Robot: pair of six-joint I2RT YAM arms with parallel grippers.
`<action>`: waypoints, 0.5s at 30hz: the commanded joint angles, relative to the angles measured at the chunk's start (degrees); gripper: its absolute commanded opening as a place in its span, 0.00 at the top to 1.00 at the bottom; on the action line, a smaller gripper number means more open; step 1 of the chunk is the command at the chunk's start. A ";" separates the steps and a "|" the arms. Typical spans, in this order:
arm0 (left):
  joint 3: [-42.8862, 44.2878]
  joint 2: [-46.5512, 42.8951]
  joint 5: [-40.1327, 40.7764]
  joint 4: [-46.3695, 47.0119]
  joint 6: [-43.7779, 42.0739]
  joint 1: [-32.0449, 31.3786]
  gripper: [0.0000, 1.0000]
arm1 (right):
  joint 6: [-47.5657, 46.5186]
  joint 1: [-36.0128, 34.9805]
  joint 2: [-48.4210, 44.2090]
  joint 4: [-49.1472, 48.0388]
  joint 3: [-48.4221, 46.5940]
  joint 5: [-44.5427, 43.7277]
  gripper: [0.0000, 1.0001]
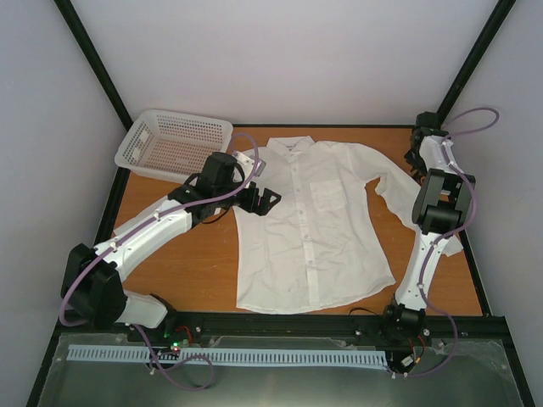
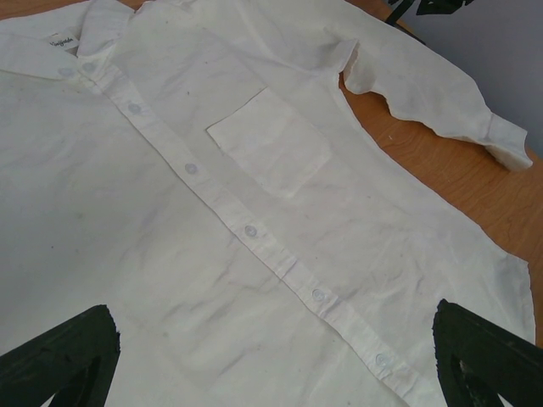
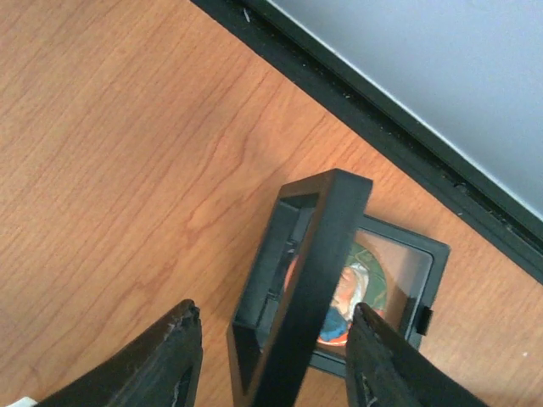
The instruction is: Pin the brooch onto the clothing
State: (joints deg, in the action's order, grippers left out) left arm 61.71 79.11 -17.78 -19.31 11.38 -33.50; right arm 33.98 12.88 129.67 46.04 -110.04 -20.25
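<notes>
The white shirt [image 1: 314, 229] lies flat, front up, on the wooden table; in the left wrist view its chest pocket [image 2: 271, 140] and button row [image 2: 250, 231] show. My left gripper [image 1: 270, 199] hovers over the shirt's left side, open and empty [image 2: 276, 365]. The brooch [image 3: 352, 292], a round disc with a painted figure and an orange rim, lies in a small black box [image 3: 420, 254] whose lid [image 3: 318, 280] stands raised. My right gripper [image 3: 276, 360] is closing, its fingers on either side of the lid, at the far right corner [image 1: 417, 157].
A white perforated basket [image 1: 174, 144] stands at the back left beside my left arm. The black frame rail [image 3: 407, 144] and the grey wall run close behind the box. The shirt's right sleeve [image 2: 441, 102] reaches toward the right arm.
</notes>
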 commanded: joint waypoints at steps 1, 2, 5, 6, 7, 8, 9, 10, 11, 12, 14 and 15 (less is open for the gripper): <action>0.95 0.25 -0.52 0.98 -1.27 -0.17 0.00 | 1.03 0.15 1.69 1.36 -2.84 1.32 0.56; 0.95 0.30 -0.53 0.98 -1.31 -0.17 0.00 | 1.04 0.08 1.85 1.15 -3.16 1.54 0.58; 1.04 0.50 -0.71 1.03 -1.27 -0.14 0.00 | 1.16 -0.06 3.00 1.00 -5.11 1.87 0.69; 1.04 0.54 -0.88 0.98 -1.27 -0.16 0.00 | 1.25 -0.17 3.55 1.50 -6.01 1.88 0.72; 1.04 0.66 -0.95 1.02 -1.27 -0.17 0.00 | 1.27 -0.22 4.28 1.96 -7.24 1.88 0.74; 1.03 0.75 -1.02 0.96 -1.27 -0.17 0.00 | 1.31 -0.36 4.85 2.52 -8.50 1.77 0.76; 1.00 0.81 -1.02 0.99 -1.27 -0.14 0.00 | 1.47 -0.46 5.44 2.85 -9.66 1.53 0.77; 0.99 0.86 -1.03 0.98 -1.27 -0.16 0.00 | 1.59 -0.48 5.97 2.98 -10.74 1.45 0.78; 1.03 0.91 -1.08 0.95 -1.27 -0.17 0.00 | 1.66 -0.56 6.48 3.05 -11.67 1.49 0.79; 1.04 1.00 -1.02 0.94 -1.23 -0.17 0.00 | 1.84 -0.58 6.99 3.23 -12.69 1.63 0.80; 1.08 1.11 -1.02 0.88 -1.27 -0.16 0.00 | 2.10 -0.58 7.95 3.14 -14.46 2.09 0.85; 1.15 1.21 -1.01 0.83 -1.27 -0.12 0.00 | 2.35 -0.60 8.25 2.80 -14.65 2.33 0.87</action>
State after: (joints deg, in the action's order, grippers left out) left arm 61.71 79.66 -18.24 -19.31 11.38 -33.50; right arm 35.18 12.51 136.11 48.34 -121.54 -18.13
